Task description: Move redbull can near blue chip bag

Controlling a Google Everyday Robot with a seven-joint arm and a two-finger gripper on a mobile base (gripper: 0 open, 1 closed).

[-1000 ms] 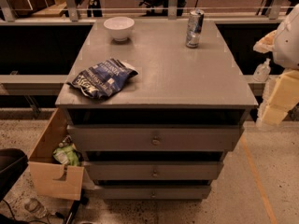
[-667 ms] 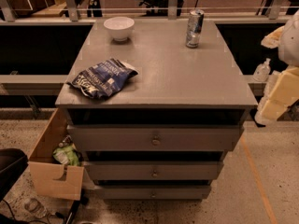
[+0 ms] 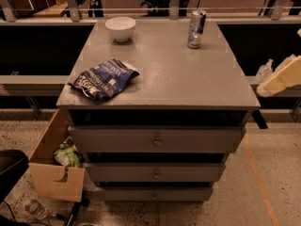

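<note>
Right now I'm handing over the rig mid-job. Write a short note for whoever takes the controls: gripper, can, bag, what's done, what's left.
Gripper: off the right side of the cabinet top, not touching anything on it.
Redbull can: upright at the back right of the top, well apart from the gripper.
Blue chip bag: lying flat at the front left. A white bowl sits at the back left.
Done: nothing yet; the can is not grasped.
Left: reach the can, grasp it, carry it across and set it down beside the bag.
</note>
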